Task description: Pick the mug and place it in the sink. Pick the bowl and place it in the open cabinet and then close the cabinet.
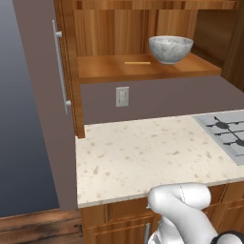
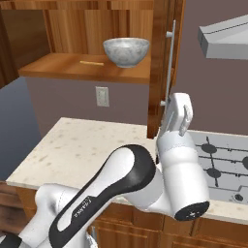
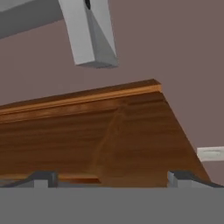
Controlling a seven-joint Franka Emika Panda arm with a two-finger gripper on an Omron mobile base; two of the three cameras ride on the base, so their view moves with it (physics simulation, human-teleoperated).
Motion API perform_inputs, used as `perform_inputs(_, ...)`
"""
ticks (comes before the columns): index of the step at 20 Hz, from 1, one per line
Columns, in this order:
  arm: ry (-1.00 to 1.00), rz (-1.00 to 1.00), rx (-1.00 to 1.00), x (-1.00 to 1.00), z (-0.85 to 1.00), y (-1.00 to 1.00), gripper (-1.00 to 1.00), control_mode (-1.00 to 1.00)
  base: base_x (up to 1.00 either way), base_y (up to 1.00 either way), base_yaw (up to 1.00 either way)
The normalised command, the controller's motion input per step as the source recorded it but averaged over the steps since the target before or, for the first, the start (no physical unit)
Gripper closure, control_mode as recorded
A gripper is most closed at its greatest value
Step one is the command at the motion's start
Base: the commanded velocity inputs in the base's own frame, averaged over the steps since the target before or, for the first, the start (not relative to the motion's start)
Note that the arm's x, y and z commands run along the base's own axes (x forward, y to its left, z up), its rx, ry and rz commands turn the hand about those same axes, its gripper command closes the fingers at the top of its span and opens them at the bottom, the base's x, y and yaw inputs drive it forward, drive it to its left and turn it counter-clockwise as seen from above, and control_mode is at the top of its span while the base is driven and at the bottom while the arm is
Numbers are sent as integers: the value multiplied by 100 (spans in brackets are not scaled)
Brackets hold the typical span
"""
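Bowl sits inside open cabinet, near shelf's right front edge. Right base view alone catches the hand by the door's bar handle. Gripper tips spread wide, nothing between.

You are looking at a home kitchen, rendered rather than filmed. A speckled stone countertop runs along the wall over low wooden cupboards, and a gas hob with dark burner grates is set into it on one side. A grey extractor hood hangs above that hob. Against the mauve wall you can see a white power socket. Above the counter an open reddish-brown wooden cabinet with a long silver bar handle holds a speckled stone-look bowl on its shelf.
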Motion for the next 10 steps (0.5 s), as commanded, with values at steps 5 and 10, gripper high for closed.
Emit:
perform_inputs(5, -1, 9, 0, 19, 0, 0, -100, -100, 0, 0, 0)
perform_inputs(10, -5, 17, 0, -13, 0, 1, -100, -100, 0, 0, 0)
